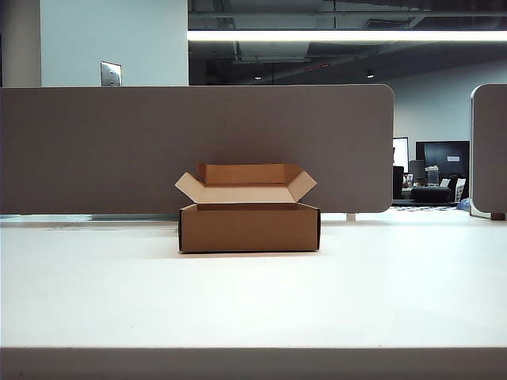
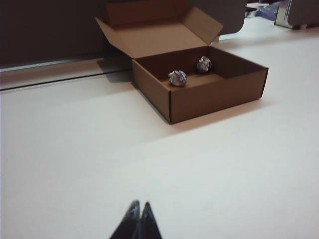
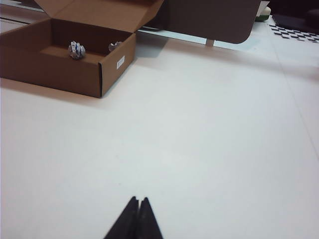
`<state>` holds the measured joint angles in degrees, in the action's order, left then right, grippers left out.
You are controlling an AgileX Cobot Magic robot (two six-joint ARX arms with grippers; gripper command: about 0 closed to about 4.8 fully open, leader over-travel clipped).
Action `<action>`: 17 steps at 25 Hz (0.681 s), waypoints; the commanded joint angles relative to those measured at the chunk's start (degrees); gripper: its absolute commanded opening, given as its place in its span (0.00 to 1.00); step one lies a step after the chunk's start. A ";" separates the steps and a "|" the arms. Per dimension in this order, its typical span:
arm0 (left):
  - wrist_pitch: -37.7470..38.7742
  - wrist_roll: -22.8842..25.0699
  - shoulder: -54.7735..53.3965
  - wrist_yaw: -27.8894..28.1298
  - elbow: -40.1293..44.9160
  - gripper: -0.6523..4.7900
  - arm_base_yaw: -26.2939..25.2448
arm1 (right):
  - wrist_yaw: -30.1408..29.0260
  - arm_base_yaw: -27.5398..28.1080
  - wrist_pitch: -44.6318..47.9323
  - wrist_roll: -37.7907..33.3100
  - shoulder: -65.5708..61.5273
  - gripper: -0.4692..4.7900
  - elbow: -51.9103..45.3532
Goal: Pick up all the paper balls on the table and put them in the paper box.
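Observation:
The brown paper box (image 1: 249, 227) stands open in the middle of the white table (image 1: 253, 301), its flaps spread. In the left wrist view two paper balls (image 2: 177, 77) (image 2: 204, 64) lie inside the paper box (image 2: 214, 97). The right wrist view shows the same two paper balls (image 3: 77, 50) (image 3: 115, 46) in the paper box (image 3: 55, 74). My left gripper (image 2: 140, 204) is shut and empty, low over bare table well short of the box. My right gripper (image 3: 138, 199) is shut and empty too, also back from the box. Neither gripper appears in the exterior view.
A grey-brown divider panel (image 1: 198, 146) runs behind the box. A second panel (image 1: 489, 150) stands at the far right. Beyond them are dark monitors (image 1: 444, 162) and desk clutter. The table's thick front edge (image 1: 253, 362) lies nearest the exterior camera.

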<state>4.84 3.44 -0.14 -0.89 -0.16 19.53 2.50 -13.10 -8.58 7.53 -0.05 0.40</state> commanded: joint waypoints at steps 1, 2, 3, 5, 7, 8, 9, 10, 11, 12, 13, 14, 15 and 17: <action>-1.11 0.63 0.02 -0.04 -0.20 0.11 0.02 | -0.04 -0.02 1.84 0.24 0.11 0.13 -0.33; -1.01 0.66 0.00 0.96 -0.20 0.11 0.04 | 0.15 -0.02 0.92 0.17 0.11 0.13 -0.31; -0.98 0.66 0.02 1.68 -0.20 0.11 0.04 | 0.15 -0.02 0.48 0.17 0.11 0.13 -0.31; -0.96 0.90 0.00 2.69 -0.20 0.11 0.04 | 0.15 -0.02 -0.37 -0.04 0.11 0.13 -0.31; -0.96 0.85 0.00 2.60 -0.20 0.11 0.04 | 0.02 -0.07 -1.88 -1.81 0.02 0.13 -0.31; -0.92 0.85 0.00 2.45 -0.20 0.11 0.07 | 0.02 -0.04 -1.84 -1.79 0.00 0.13 -0.31; -0.90 0.83 0.00 2.32 -0.20 0.11 0.11 | 0.17 -0.02 -1.79 -1.79 0.02 0.13 -0.31; -0.87 0.85 0.00 2.19 -0.20 0.11 0.11 | 0.17 -0.02 -1.79 -1.79 0.02 0.13 -0.31; -0.87 0.85 0.00 2.19 -0.20 0.11 0.11 | 0.15 -0.02 -1.79 -1.79 0.02 0.13 -0.31; -0.87 0.85 0.00 2.19 -0.20 0.11 0.11 | 0.15 -0.02 -1.81 -1.79 0.02 0.13 -0.31; -0.87 0.85 0.00 2.19 -0.20 0.11 0.11 | 0.15 -0.02 -1.81 -1.79 0.02 0.13 -0.31; -0.87 0.85 0.00 2.19 -0.20 0.11 0.11 | 0.15 -0.02 -1.79 -1.79 0.02 0.13 -0.31; -0.87 0.83 0.00 2.19 -0.20 0.11 0.11 | 0.15 -0.02 -1.79 -1.79 0.02 0.13 -0.31; -0.87 0.83 0.00 2.19 -0.20 0.11 0.11 | 0.15 -0.02 -1.79 -1.79 0.02 0.13 -0.31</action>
<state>4.54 4.10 -0.12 1.56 -0.16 19.55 2.55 -13.10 -11.25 5.96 -0.08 0.40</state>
